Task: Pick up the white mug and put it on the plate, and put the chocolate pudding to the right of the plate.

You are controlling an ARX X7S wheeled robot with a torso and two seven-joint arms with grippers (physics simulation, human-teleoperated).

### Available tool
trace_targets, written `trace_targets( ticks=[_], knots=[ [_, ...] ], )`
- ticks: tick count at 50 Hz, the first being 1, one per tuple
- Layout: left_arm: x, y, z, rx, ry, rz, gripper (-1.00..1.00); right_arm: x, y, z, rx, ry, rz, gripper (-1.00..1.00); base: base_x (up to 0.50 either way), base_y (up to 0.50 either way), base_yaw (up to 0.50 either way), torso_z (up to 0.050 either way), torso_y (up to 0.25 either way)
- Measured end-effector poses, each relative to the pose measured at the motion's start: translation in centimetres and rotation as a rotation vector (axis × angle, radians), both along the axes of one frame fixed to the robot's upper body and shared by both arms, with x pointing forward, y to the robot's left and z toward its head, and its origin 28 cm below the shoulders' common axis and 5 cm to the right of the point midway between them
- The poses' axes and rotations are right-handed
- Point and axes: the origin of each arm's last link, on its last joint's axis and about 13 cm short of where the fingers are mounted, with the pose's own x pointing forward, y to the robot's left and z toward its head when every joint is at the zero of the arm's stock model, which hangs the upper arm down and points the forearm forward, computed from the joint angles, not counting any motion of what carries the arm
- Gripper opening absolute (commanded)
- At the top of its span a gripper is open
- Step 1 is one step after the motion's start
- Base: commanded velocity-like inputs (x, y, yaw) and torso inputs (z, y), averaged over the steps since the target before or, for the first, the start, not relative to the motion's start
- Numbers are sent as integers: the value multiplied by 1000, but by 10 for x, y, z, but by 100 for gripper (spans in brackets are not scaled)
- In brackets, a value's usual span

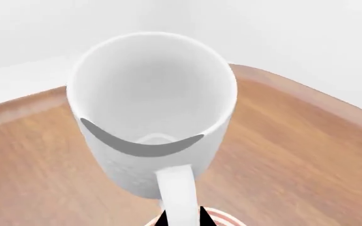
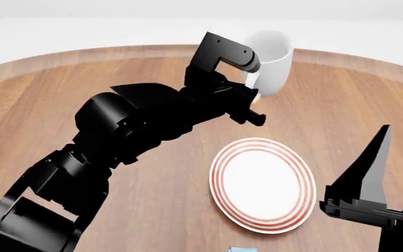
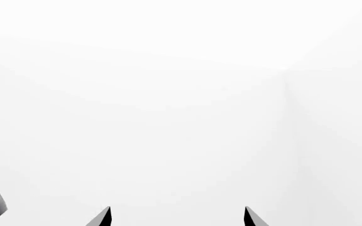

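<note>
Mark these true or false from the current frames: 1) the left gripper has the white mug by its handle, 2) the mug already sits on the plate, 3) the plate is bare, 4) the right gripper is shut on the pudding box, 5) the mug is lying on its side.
1) True. The left gripper is closed on the handle of the white mug.
2) False. The mug is beyond the plate, over the wooden table, not on the plate.
3) True. Nothing lies on the plate.
4) False. The right gripper is open, with nothing between its fingertips.
5) False. The mug is roughly upright, with its opening facing up.
</note>
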Motion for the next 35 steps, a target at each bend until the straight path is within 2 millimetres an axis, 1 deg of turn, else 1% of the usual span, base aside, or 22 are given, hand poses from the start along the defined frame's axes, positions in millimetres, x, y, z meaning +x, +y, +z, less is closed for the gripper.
trace_targets(
  ticks=[21, 35],
  knots=[
    [5, -16, -51, -2, 164, -21, -100, 0, -1, 0, 2, -1, -4, 100, 0, 0, 0, 0, 0],
    [8, -21, -75, 9, 256, -6, -100, 0, -1, 0, 2, 1, -4, 100, 0, 0, 0, 0, 0]
  ],
)
